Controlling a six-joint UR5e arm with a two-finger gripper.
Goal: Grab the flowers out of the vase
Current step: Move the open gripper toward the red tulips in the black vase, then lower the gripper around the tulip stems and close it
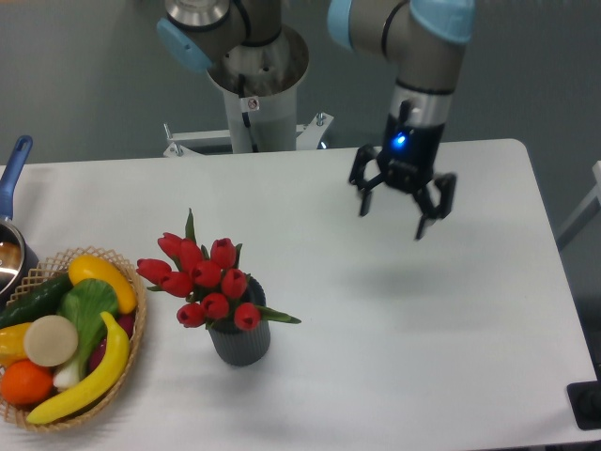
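The flowers [205, 277], a bunch of red tulips with green leaves, stand upright in the vase [240, 341], a small dark grey ribbed cylinder at the table's front left of centre. The blooms spread wider than the vase and hide its mouth. My gripper [392, 221] hangs above the table at the back right, well apart from the flowers, to their right and farther back. Its fingers are spread open and hold nothing.
A wicker basket [127, 371] of fruit and vegetables, with a banana and an orange, sits at the front left next to the vase. A blue-handled metal pot [11, 246] stands at the left edge. The arm's base [258, 85] stands behind the white table [441, 357].
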